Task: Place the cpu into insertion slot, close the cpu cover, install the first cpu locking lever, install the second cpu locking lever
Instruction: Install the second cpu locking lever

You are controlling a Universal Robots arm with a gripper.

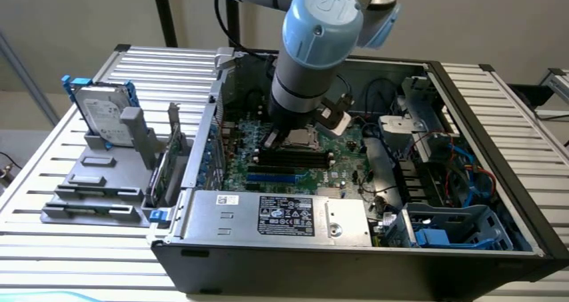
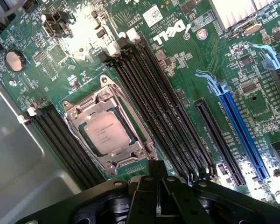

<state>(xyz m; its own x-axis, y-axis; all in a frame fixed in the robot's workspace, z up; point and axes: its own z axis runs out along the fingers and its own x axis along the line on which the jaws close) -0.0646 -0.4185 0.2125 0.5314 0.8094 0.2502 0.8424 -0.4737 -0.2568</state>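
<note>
The cpu (image 2: pixel 107 133) lies in the insertion slot on the green motherboard (image 2: pixel 191 70), silvery face up. The cpu cover (image 2: pixel 90 106), a silvery metal frame, lies flat over it, and the chip shows through its window. The slot itself is hidden beneath the cover and chip. My gripper (image 2: pixel 157 171) is shut with nothing between its black fingers; their tips hover just off one corner of the cover. In the exterior view my arm (image 1: pixel 311 55) reaches down into the open computer case above the cpu cover (image 1: pixel 302 139).
Long black memory slots (image 2: pixel 154 107) run along both sides of the socket, and a blue expansion slot (image 2: pixel 238 126) lies further out. A grey power supply box (image 1: pixel 276 215) fills the case's front. Cables and a blue drive cage (image 1: pixel 454 229) crowd the exterior view's right. A hard drive (image 1: pixel 102 112) stands outside the case.
</note>
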